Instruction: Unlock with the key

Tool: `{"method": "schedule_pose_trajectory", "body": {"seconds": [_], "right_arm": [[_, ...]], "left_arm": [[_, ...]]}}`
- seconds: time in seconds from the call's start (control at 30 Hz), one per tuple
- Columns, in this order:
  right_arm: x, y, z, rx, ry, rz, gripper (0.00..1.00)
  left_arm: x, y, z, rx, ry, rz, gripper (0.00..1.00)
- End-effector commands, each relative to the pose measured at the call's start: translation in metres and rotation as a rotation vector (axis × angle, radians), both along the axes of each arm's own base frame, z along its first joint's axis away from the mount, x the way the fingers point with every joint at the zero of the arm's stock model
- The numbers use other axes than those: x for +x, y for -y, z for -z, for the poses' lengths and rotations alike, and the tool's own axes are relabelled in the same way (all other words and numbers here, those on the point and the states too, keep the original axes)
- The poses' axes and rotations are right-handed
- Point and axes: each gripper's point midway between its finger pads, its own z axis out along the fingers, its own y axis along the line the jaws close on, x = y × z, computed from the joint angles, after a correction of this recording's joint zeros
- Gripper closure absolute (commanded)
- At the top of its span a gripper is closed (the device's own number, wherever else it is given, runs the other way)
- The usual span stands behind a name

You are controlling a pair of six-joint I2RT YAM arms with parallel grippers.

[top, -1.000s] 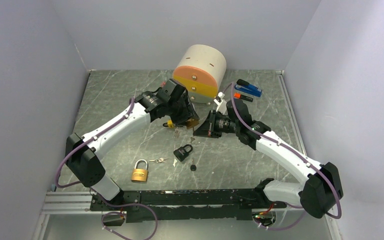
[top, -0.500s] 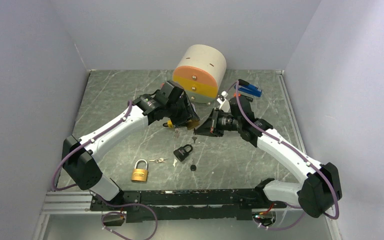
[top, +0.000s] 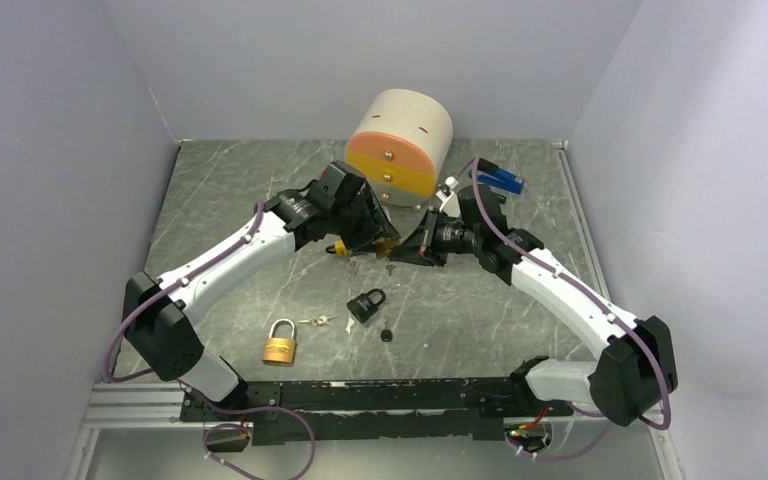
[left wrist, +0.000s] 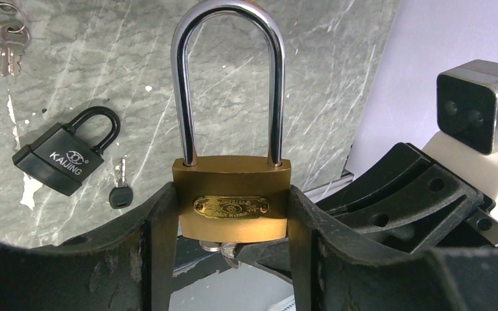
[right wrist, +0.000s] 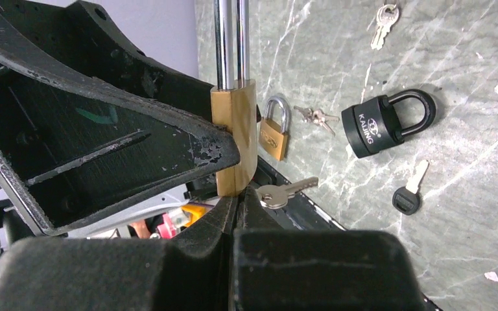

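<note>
With its keyhole facing down, the brass padlock (left wrist: 232, 207) sits mid-frame in the left wrist view, off the surface (left wrist: 104, 65), shackle upward, its body clamped between the partly spread fingers of the left end effector (left wrist: 230, 223). Beneath, the right end effector (right wrist: 237, 206) is pinched shut, seemingly on the key (left wrist: 222, 247) at that keyhole.

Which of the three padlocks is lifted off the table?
The long-shackled brass padlock, clamped in the left gripper. The black Kaijing padlock and the smaller brass padlock both lie loose on the table, untouched.
</note>
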Motion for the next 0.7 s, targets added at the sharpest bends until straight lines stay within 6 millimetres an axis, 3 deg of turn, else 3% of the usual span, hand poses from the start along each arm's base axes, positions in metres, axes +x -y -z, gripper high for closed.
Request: {"method": "schedule_pose_trajectory", "body": {"seconds": [0.0, 0.17, 0.43, 0.67], "right_arm": [[0.062, 0.009, -0.040, 0.026, 0.239, 0.190, 1.00], [0.067, 0.002, -0.057, 0.097, 0.286, 0.173, 1.00], [0.024, -0.001, -0.108, 0.555, 0.089, 0.083, 1.00], [0.001, 0.011, -0.141, 0.766, -0.011, 0.072, 1.00]], "left_arm": [[-0.032, 0.018, -0.050, -0.200, -0.010, 0.090, 0.98], [-0.032, 0.018, -0.059, -0.255, 0.013, 0.068, 0.97], [-0.021, 0.013, -0.105, -0.400, 0.270, 0.062, 0.97], [-0.020, 0.011, -0.144, -0.511, 0.494, 0.093, 0.97]]}}
